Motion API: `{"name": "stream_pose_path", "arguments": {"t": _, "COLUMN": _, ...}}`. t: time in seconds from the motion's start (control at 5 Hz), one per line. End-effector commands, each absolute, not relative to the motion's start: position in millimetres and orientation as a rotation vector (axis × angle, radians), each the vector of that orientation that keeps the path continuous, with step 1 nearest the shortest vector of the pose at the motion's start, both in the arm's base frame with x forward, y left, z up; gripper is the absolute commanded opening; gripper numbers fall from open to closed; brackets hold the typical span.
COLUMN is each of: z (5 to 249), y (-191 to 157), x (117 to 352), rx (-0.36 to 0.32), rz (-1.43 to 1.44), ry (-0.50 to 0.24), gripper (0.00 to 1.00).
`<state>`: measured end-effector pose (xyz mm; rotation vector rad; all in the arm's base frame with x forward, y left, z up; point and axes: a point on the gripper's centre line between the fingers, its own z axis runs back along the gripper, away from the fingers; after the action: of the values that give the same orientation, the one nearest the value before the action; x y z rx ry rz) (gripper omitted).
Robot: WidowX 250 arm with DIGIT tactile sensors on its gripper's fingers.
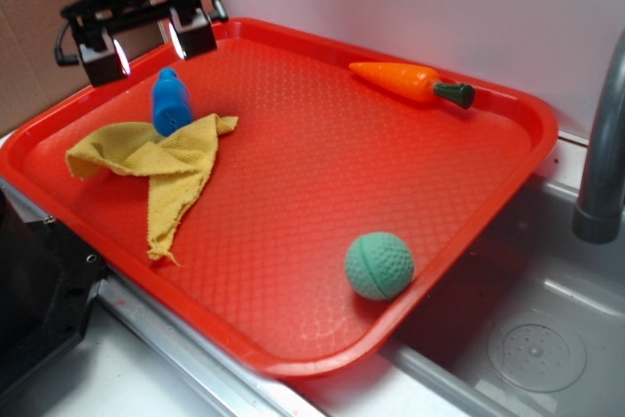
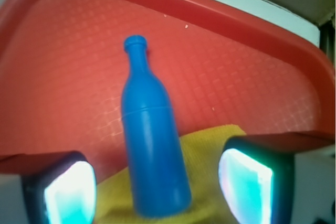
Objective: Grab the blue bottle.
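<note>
The blue bottle (image 1: 171, 103) lies on the red tray (image 1: 322, 173) near its far left corner, its base resting on the edge of a yellow cloth (image 1: 156, 168). In the wrist view the blue bottle (image 2: 152, 140) points its cap away from the camera, with its base on the yellow cloth (image 2: 210, 182). My gripper (image 1: 146, 44) hovers open just above and behind the bottle. In the wrist view the gripper (image 2: 157, 187) straddles the bottle's lower body, both pads well clear of its sides. Nothing is held.
A green ball (image 1: 379, 266) sits near the tray's front right edge. An orange toy carrot (image 1: 410, 82) lies along the far rim. A grey sink basin (image 1: 537, 339) and a faucet pipe (image 1: 601, 163) are to the right of the tray.
</note>
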<state>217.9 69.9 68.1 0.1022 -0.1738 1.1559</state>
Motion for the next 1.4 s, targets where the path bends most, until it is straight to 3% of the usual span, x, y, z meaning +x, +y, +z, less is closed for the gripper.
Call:
{"name": "stream_pose_path", "arguments": {"t": 0.0, "z": 39.2, "y": 81.8, "x": 218.6, "rx": 0.161, "rz": 1.139, "ry": -0.163, "gripper": 1.00}}
{"name": "stream_pose_path", "arguments": {"t": 0.2, "z": 30.6, "y": 83.7, "x": 217.1, "rx": 0.155, "rz": 1.133, "ry": -0.153, "gripper": 1.00}}
{"name": "stream_pose_path", "arguments": {"t": 0.4, "z": 26.8, "y": 85.2, "x": 216.8, "rx": 0.142, "rz": 1.173, "ry": -0.132, "gripper": 0.00}}
{"name": "stream_pose_path", "arguments": {"t": 0.6, "z": 24.7, "y": 87.5, "x": 218.5, "rx": 0.143, "rz": 1.179, "ry": -0.119, "gripper": 0.00}}
{"name": "stream_pose_path", "arguments": {"t": 1.0, "z": 77.2, "y": 63.6, "x": 228.6, "rx": 0.167, "rz": 0.747, "ry": -0.162, "gripper": 0.00}}
{"name": "stream_pose_path", "arguments": {"t": 1.2, "z": 104.2, "y": 46.9, "x": 227.6, "rx": 0.128, "rz": 0.606, "ry": -0.162, "gripper": 0.00}}
